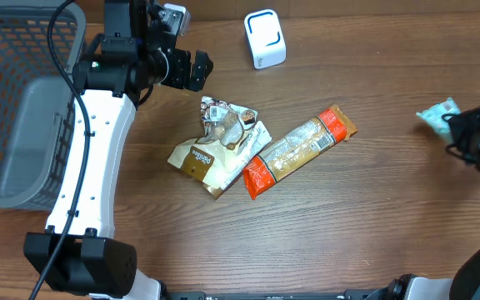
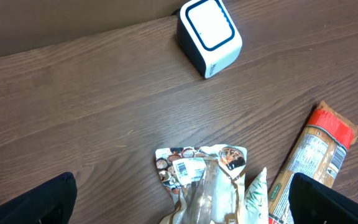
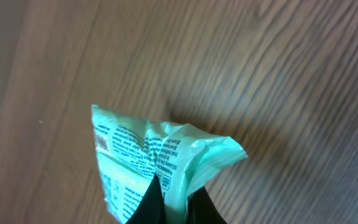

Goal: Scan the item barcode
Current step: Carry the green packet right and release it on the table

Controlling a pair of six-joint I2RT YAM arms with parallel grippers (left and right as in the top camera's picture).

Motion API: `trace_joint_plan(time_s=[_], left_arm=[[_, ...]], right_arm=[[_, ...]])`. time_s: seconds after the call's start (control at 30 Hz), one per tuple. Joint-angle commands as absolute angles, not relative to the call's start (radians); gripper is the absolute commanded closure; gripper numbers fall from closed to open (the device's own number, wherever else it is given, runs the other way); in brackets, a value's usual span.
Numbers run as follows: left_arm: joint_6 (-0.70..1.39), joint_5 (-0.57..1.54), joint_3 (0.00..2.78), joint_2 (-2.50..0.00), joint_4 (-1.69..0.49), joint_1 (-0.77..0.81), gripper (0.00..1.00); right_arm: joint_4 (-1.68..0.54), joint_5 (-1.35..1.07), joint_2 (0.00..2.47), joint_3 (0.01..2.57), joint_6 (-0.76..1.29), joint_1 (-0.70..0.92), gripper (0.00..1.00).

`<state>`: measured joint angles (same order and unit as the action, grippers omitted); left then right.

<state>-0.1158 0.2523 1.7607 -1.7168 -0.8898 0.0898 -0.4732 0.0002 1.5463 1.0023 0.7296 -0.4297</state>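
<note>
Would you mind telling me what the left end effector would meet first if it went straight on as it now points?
Most likely the crumpled snack pouch, which lies centred between the open left end effector's fingers in the wrist view; the white scanner sits farther off. Depth is unclear.

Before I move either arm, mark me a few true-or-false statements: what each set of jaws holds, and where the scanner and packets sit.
1. The right arm's jaws are shut on the mint-green printed plastic packet. True.
2. The left arm's jaws grip the brown-and-white snack pouch. False: they stand wide open and hold nothing, with the pouch below them.
3. The white cube-shaped scanner with a blue outline touches the pouch. False: bare wooden table lies between them.
4. The long clear package with orange ends lies beside the pouch. True.
</note>
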Motion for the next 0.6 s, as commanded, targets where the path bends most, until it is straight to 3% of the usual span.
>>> trace_joint_plan(time_s=[0.0,0.23,0.37,0.43,0.47,0.5,0.53,0.57], left_arm=[[-0.135,0.252,1.770,-1.702,-0.887,0.092,0.00],[-0.135,0.252,1.770,-1.702,-0.887,0.092,0.00],[-0.135,0.252,1.770,-1.702,-0.887,0.092,0.00],[-0.135,0.252,1.770,-1.702,-0.887,0.092,0.00],[-0.135,0.252,1.770,-1.702,-0.887,0.092,0.00],[-0.135,0.252,1.770,-1.702,-0.887,0.092,0.00],[-0.135,0.252,1.770,-1.702,-0.887,0.092,0.00],[-0.135,0.252,1.770,-1.702,-0.887,0.092,0.00]], right_arm=[[-0.415,0.036,1.537,0.953,0.766,-0.430,0.96],[-0.290,0.065,1.603,0.933,0.763,-0.433,0.96],[-0.241,0.091,1.675,0.933,0.759,-0.434,0.90],[-0.233,0.112,1.704,0.933,0.754,-0.434,0.70],[-0.234,0.112,1.713,0.933,0.724,-0.434,0.52],[-0.240,0.112,1.713,0.933,0.694,-0.433,0.40],[-0.246,0.111,1.709,0.936,0.658,-0.434,0.17],[-0.266,0.114,1.697,0.946,0.632,-0.434,0.10]])
